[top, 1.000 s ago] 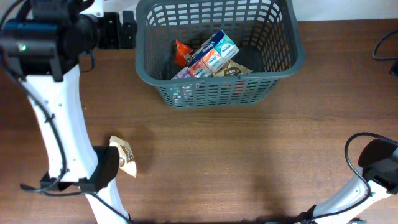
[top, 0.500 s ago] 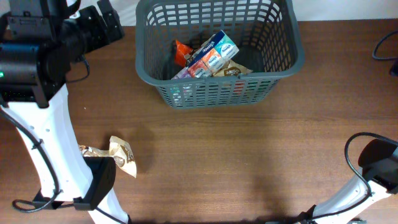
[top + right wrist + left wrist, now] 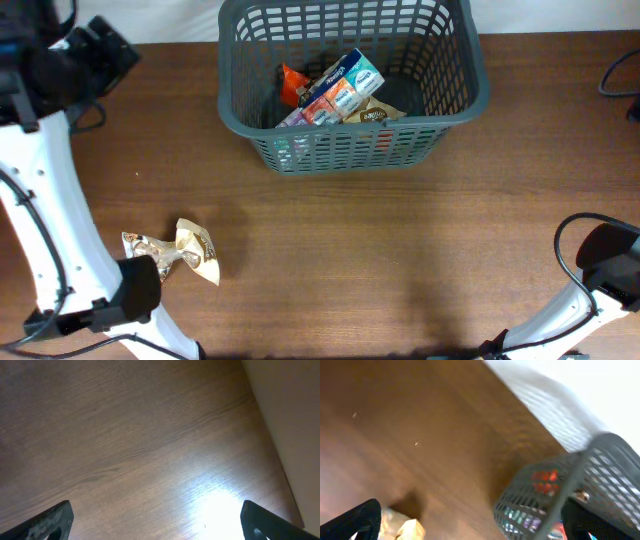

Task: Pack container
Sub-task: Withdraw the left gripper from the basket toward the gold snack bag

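Note:
The dark grey basket (image 3: 455,95) stands at the table's back middle. It holds a blue and orange carton (image 3: 342,85), a red packet (image 3: 292,82) and a brown pouch (image 3: 375,114). A crumpled gold snack packet (image 3: 190,250) lies on the table at the front left. My left gripper (image 3: 103,50) is high at the far left, well away from the basket, open and empty. In the blurred left wrist view it (image 3: 475,527) looks down at the basket (image 3: 570,485) and the gold packet (image 3: 405,529). My right gripper (image 3: 157,520) is open and empty over bare table.
The right arm (image 3: 605,265) with a looped black cable rests at the front right corner. A dark cable (image 3: 615,75) lies at the right edge. A white wall or cloth (image 3: 560,415) runs behind the table's back edge.
My left arm has swung left, away from the basket's left rim to the far left edge. The gold packet on the table is now mostly uncovered. The right arm has not moved.

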Controlling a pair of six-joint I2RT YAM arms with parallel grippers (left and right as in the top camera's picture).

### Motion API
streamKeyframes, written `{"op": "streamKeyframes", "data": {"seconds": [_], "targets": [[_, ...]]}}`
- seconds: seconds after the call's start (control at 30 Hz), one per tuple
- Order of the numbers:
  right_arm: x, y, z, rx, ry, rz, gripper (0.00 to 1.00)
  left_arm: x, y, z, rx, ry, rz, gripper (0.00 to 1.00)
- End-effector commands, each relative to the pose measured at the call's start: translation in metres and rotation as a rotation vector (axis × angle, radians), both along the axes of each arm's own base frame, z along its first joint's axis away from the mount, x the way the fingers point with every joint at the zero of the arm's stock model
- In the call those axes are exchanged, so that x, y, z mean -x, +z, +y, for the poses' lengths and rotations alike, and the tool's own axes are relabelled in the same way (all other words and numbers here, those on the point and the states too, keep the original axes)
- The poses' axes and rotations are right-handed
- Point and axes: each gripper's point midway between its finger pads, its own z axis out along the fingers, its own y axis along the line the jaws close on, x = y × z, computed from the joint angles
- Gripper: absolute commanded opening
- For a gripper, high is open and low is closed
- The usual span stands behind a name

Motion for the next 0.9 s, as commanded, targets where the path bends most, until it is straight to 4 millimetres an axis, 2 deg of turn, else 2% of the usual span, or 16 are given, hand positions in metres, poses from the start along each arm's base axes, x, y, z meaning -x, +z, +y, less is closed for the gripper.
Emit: {"op": "streamKeyframes", "data": {"seconds": [0.0, 0.17, 0.33, 0.43, 0.67, 0.87], "targets": [[-0.001, -0.003, 0.001, -0.012, -0.001, 0.001, 0.99, 0.008, -0.009, 0.001, 0.067, 0.025, 0.031, 0.99], [-0.001, -0.003, 0.001, -0.012, -0.001, 0.001, 0.99, 0.028, -0.041, 0.003, 0.094, 0.114, 0.153, 0.99], [-0.001, -0.003, 0.001, -0.012, -0.001, 0.001, 0.99, 0.066, -0.071, 0.010, 0.136, 0.354, 0.255, 0.99], [-0.001, -0.003, 0.001, -0.012, -0.001, 0.001, 0.99, 0.085, -0.083, 0.011, 0.140, 0.432, 0.294, 0.99], [-0.001, -0.003, 0.001, -0.012, -0.001, 0.001, 0.99, 0.130, -0.105, 0.010, 0.106, 0.479, 0.370, 0.99], [-0.001, -0.003, 0.001, -0.012, -0.001, 0.001, 0.99, 0.158, -0.127, 0.004, 0.118, 0.479, 0.287, 0.99]]}}
